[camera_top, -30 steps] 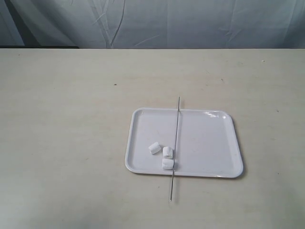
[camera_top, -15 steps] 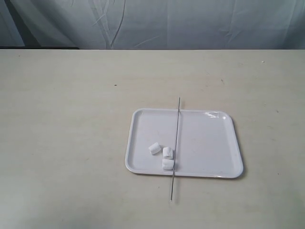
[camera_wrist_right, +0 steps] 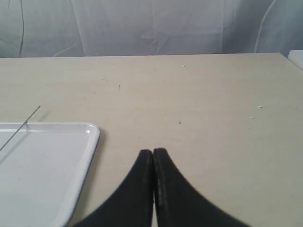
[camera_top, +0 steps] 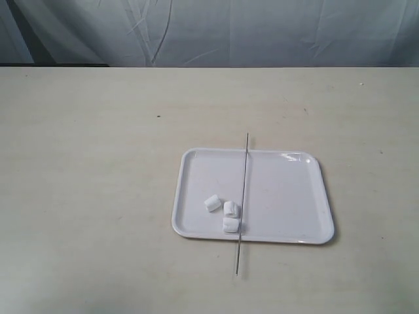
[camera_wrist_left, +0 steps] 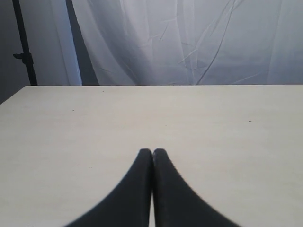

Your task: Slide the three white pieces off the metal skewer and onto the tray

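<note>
The white tray (camera_top: 281,196) lies on the table right of centre. The thin metal skewer (camera_top: 243,190) lies across it from far rim to near rim, its near end sticking out over the table. Three white pieces rest on the tray beside the skewer: one (camera_top: 212,203) apart to the left, two (camera_top: 230,209) (camera_top: 230,225) touching or close to the rod. No arm shows in the exterior view. My left gripper (camera_wrist_left: 152,151) is shut over bare table. My right gripper (camera_wrist_right: 153,151) is shut, empty, beside the tray's corner (camera_wrist_right: 90,130); the skewer's tip (camera_wrist_right: 28,118) shows there.
The pale table (camera_top: 98,196) stretches wide on all sides of the tray. A wrinkled grey-white curtain (camera_top: 209,33) hangs behind the far edge. A dark stand pole (camera_wrist_left: 23,47) stands beyond the table's corner in the left wrist view.
The skewer's near end has shifted slightly to the right; the pieces and tray stay where they were.
</note>
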